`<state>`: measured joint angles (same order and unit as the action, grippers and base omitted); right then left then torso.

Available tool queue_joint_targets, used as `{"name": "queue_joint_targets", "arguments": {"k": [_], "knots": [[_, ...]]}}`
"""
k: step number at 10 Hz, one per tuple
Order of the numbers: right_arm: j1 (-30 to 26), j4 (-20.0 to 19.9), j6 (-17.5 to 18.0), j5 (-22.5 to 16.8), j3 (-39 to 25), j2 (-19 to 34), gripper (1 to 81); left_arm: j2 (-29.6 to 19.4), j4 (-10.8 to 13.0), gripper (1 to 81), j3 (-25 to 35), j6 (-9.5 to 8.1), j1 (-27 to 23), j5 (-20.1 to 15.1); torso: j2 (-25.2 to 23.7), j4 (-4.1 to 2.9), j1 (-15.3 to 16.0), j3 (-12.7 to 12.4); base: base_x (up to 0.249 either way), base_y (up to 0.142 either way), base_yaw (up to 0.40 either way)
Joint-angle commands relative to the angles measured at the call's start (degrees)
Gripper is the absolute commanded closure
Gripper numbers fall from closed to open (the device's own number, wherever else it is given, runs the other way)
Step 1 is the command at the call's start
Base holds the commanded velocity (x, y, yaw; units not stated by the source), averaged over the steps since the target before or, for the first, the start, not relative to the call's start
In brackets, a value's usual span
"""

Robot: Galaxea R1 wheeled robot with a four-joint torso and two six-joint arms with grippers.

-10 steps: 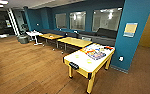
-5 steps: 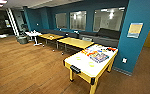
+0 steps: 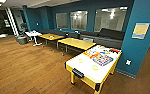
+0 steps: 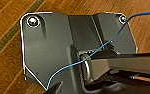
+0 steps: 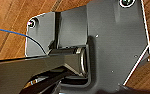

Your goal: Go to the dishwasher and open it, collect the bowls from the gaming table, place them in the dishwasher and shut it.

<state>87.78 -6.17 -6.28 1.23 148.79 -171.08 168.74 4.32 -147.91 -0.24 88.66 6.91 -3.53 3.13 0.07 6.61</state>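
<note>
I'm seeing the gaming table (image 3: 94,65) with its near corner running off the head view's lower edge. Two pale yellow-green spots on its white top are showing too small and smeared to make out clearly. The colourful sheet (image 3: 101,57) beyond them is blurring past legibility. The poster (image 3: 140,30) on the teal wall is giving me no readable print. In both wrist views I'm getting no claw fingers to judge.
</note>
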Motion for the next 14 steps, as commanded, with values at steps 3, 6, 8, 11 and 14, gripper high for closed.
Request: {"name": "queue_joint_targets", "arguments": {"k": [3, 6, 8, 11, 14], "knots": [[-2.65, 0.28, -0.23, -3.43, -0.53, 0.01, 1.0, -0.25, 0.43, 1.0, 0.34, -0.02, -2.21, -2.87, 0.00, 0.00, 0.02, 0.00, 0.217, 0.081, 0.000], [-2.74, 0.28, -0.23, -3.43, -0.53, 0.01, 1.0, -0.33, 0.34, 1.0, 0.34, -0.11, -2.13, -2.87, 0.00, 0.00, 0.02, 0.00, 0.217, 0.081, 0.000], [-2.74, 0.28, -0.23, -3.43, -0.53, -0.07, 1.0, -0.33, 0.34, 1.0, 0.34, -0.11, -2.13, -2.87, 0.02, 0.00, 0.02, 0.00, 0.217, 0.081, 0.000], [-2.48, 0.28, -0.23, -3.43, -0.53, 0.01, 1.0, -0.33, 0.43, 1.0, 0.43, -0.02, -2.13, -2.87, 0.02, 0.00, 0.02, 0.00, 0.217, 0.079, 0.000], [-2.48, 0.28, -0.23, -3.43, -0.53, -0.07, 1.0, -0.33, 0.43, 1.0, 0.34, -0.02, -2.22, -2.96, 0.02, 0.00, 0.02, 0.00, 0.217, 0.076, 0.000]]}}
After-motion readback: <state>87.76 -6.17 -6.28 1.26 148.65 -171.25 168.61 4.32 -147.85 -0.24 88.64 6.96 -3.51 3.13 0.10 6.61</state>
